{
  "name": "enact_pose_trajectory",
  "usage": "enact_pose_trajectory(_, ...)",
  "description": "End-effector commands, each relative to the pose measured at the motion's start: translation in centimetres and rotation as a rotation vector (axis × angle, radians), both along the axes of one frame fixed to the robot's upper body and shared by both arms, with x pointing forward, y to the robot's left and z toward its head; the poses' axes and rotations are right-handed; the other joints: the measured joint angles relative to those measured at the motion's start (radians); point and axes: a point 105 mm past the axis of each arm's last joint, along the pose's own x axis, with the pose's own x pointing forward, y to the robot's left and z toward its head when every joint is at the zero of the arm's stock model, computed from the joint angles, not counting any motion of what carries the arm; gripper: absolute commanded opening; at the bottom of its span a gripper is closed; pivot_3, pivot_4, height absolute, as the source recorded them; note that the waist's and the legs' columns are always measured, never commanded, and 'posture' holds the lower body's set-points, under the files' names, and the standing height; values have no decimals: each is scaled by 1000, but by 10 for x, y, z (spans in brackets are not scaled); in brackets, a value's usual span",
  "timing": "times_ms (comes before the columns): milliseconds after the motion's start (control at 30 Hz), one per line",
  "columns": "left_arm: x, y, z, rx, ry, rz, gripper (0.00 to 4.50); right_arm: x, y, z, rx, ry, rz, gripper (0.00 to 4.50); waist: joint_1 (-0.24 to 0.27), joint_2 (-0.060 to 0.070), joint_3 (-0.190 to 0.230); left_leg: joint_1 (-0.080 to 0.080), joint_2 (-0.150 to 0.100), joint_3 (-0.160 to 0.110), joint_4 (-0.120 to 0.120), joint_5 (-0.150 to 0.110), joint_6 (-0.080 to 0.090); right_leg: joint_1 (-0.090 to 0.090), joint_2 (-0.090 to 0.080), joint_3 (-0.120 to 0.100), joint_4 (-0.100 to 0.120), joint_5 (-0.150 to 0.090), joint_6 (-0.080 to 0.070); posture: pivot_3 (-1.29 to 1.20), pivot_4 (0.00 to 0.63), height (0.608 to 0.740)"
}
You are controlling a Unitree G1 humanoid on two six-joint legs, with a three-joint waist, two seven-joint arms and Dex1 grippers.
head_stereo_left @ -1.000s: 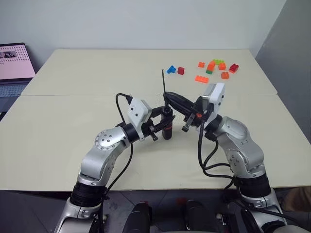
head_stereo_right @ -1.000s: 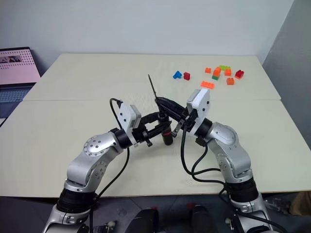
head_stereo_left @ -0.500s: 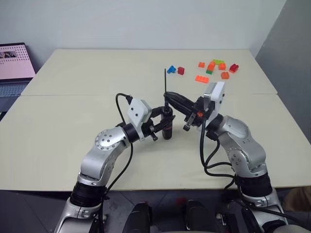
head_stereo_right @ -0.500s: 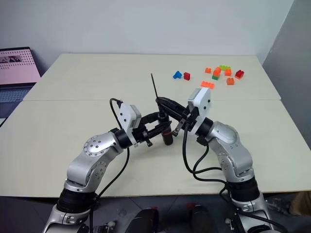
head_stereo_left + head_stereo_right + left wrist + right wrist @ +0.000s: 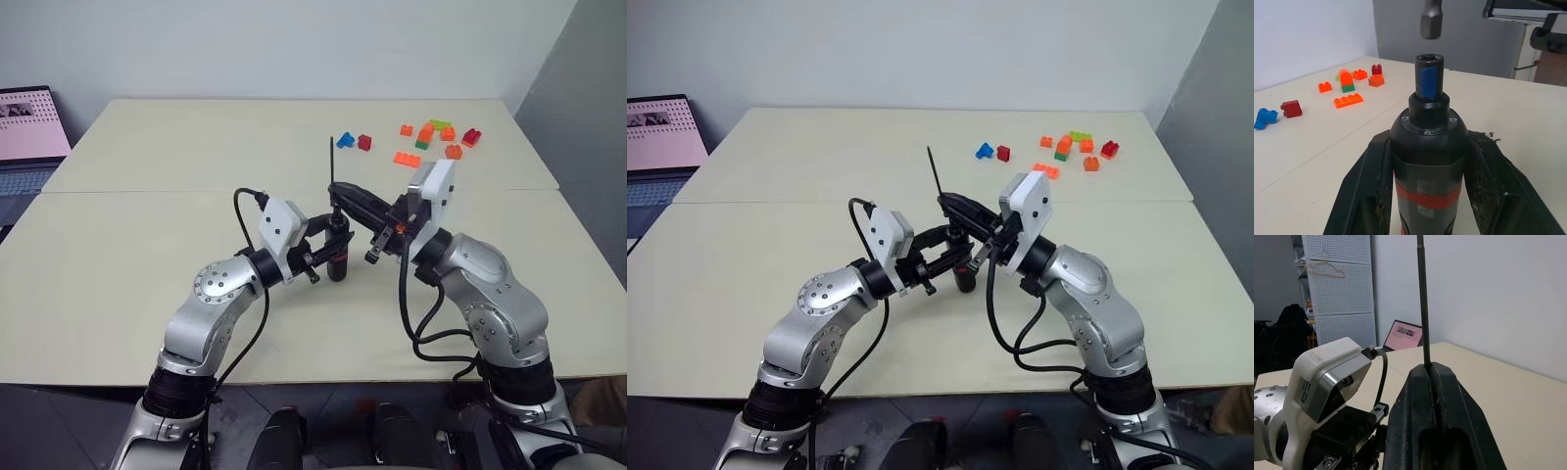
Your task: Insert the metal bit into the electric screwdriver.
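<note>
Metal bit poised just above the screwdriver's open socket, not yet inserted.
Compared with a second ago, the right tool [image 5: 336, 188] has tipped the metal bit [image 5: 330, 160] from a slight lean to nearly upright, so its lower end now hangs just over the mouth of the electric screwdriver [image 5: 1428, 147], with a small gap between them in the left wrist view. The right tool is clamped tight on the bit, whose thin shaft rises straight out from between its fingers. The left tool [image 5: 336, 247] is closed firmly around the screwdriver's body at the red band and holds it upright above the surface [image 5: 147, 235], unmoved. Judging by this alignment, a straight lowering of the bit into the socket is what remains. Toy bricks [image 5: 426, 137] lie well beyond both tools.
</note>
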Motion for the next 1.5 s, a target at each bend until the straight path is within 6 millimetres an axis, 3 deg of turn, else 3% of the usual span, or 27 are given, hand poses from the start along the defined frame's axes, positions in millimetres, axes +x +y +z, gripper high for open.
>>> enact_pose_trajectory(33, 0, 1, 0, 18, -10, 31, 1654, -9, 2, 16, 19, -46, -21, 0, 0, 0, 0, 0, 0, 0, 0, 0, 0, 0, 0, 0, 0, 0, 0, 0, 150, 740)
enact_pose_trajectory(367, 1, 1, 0, 9, -15, 57, 1654, -6, -4, 22, 13, -55, -137, 0, 0, 0, 0, 0, 0, 0, 0, 0, 0, -1, 0, 0, 0, 0, 0, 0, 150, 740)
enact_pose_trajectory(1000, 0, 2, -1, 16, -12, 55, 1654, -9, 0, 11, 45, 23, -157, 0, 0, 0, 0, 0, 0, 0, -1, 0, 0, -1, 1, 0, 0, 0, 0, 0, 150, 740)
enact_pose_trajectory(1500, 0, 4, -3, 24, -9, 55, 1654, -10, -3, 24, 101, 5, -189, 0, 0, 0, 0, 0, 1, 0, -1, 0, 0, -1, 1, 0, 0, 0, 0, 0, 150, 740)
